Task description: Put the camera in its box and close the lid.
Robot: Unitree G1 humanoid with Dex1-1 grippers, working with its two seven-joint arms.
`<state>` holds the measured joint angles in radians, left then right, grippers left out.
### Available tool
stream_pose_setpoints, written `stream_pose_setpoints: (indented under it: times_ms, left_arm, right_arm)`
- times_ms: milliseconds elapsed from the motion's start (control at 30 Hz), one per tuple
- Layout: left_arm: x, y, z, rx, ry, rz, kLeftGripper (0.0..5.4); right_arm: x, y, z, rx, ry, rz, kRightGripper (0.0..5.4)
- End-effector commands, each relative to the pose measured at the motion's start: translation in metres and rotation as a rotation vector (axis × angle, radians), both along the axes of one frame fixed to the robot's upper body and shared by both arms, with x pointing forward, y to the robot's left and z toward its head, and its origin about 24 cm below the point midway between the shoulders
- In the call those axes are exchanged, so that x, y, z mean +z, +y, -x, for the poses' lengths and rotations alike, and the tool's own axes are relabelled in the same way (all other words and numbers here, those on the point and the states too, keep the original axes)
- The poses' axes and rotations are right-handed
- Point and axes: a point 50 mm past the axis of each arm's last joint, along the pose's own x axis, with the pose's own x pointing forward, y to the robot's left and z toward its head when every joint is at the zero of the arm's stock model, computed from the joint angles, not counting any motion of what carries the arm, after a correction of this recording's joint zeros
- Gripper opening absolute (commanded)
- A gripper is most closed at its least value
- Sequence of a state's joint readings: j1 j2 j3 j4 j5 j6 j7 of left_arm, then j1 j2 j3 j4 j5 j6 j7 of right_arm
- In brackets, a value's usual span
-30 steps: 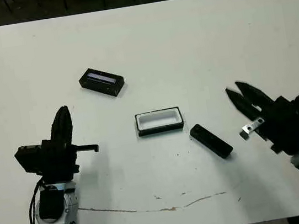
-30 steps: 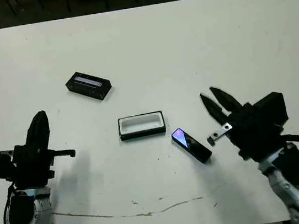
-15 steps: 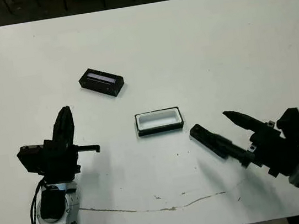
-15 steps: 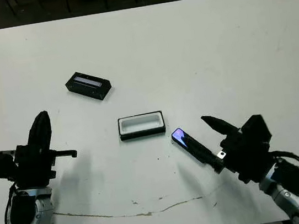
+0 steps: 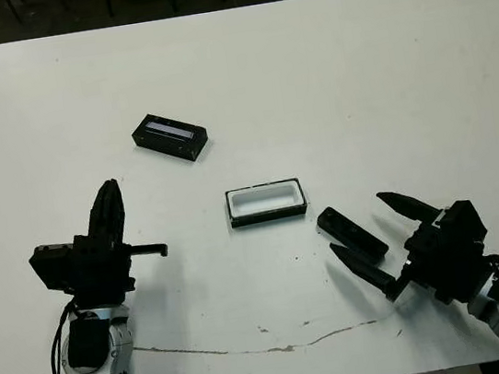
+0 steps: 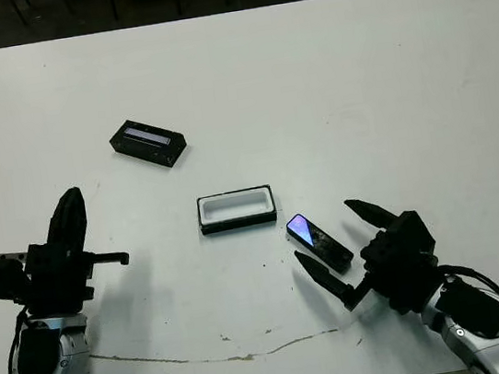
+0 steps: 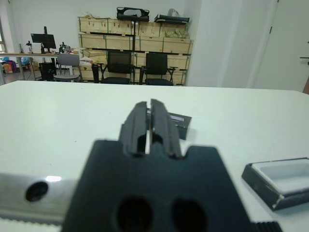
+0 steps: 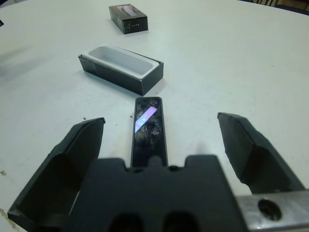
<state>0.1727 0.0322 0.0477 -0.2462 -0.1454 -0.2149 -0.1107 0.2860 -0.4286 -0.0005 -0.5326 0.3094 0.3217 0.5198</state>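
- Now straddling the camera [image 8: 150, 129]: right gripper [image 6: 339, 250] spread wide, one finger on each side of the bar, neither touching it as far as can be told.
- Lying flat on the table [image 5: 325, 65], just off the box's [image 5: 266, 201] right-front corner, not touching it; long axis slanting away from the box toward the right arm.
- In the right wrist view, running straight out from the gripper body between the fingers [image 8: 246, 152], glossy patch facing up; long axis in line with the gripper, so a squeeze would land on the two long sides.
- Box open, white lining bare, nothing inside; long axis across the table, roughly crosswise to the camera, so probably a turn needed before lowering in.
- Lid [image 5: 169, 137] well apart, farther back and to the left, strip up, resting alone on the table.
- Left gripper [image 7: 150, 126] pressed together, held up off the table well left of the box; nearer the lid than the right one.
- Right arm plainly the nearer to the camera; judged step: closing on the bar, pickup not yet made.
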Motion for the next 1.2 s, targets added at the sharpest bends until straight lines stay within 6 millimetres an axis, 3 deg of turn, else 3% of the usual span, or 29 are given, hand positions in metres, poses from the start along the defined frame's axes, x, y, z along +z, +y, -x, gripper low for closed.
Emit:
stream_pose_setpoints:
  times_ms: [33, 300, 400, 667, 1200]
  left_arm:
    - [-0.006, 0.003, 0.002, 0.008, 0.032, -0.011, 0.0]
    - [-0.006, 0.003, 0.002, 0.014, 0.04, -0.007, 0.0]
    - [-0.006, 0.002, 0.002, 0.013, 0.041, -0.007, 0.0]
    - [-0.007, 0.003, 0.002, 0.013, 0.04, -0.002, 0.0]
    - [-0.007, 0.002, 0.002, 0.014, 0.044, 0.016, 0.0]
  right_arm:
    - [-0.004, 0.001, 0.004, -0.004, 0.028, 0.015, 5.38]
    - [0.002, 0.007, 0.009, -0.061, 0.094, 0.033, 5.38]
    - [0.003, 0.009, 0.009, -0.067, 0.097, 0.047, 5.07]
    - [0.01, 0.011, 0.007, -0.044, -0.004, 0.06, 3.69]
    - [-0.003, -0.003, 0.003, 0.065, 0.08, 0.185, 0.78]
